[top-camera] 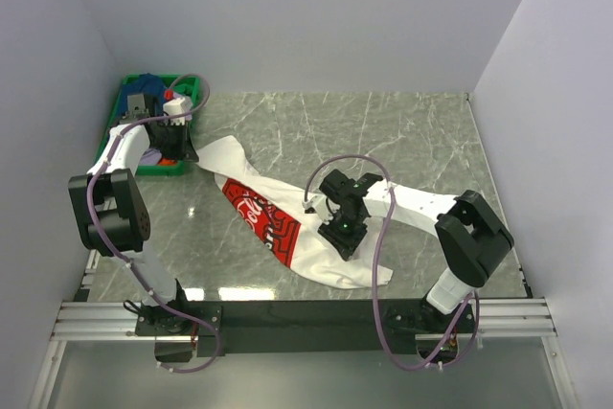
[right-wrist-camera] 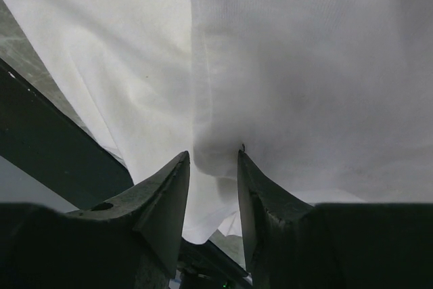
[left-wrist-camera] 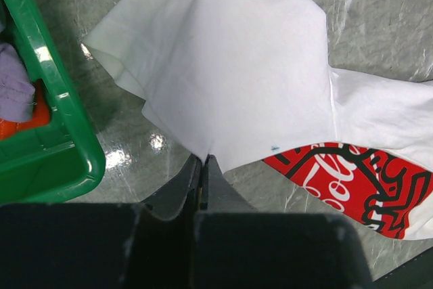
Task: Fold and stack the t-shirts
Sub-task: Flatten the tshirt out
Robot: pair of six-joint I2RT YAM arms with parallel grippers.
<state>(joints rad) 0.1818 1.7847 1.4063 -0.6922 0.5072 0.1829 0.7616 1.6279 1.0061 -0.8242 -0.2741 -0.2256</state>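
The large white t-shirt lies crumpled across the middle of the marble table, its red print facing up. My left gripper is shut on the shirt's far-left edge, next to the green crate. In the left wrist view its jaws pinch the white cloth above the table. My right gripper is over the shirt's right part. In the right wrist view it is open, and a raised fold of white cloth sits between its fingertips.
The green crate stands at the far left and holds a dark blue shirt, a lavender one and a red one. A dark rail runs along the table's near edge. Walls close in on the left, back and right.
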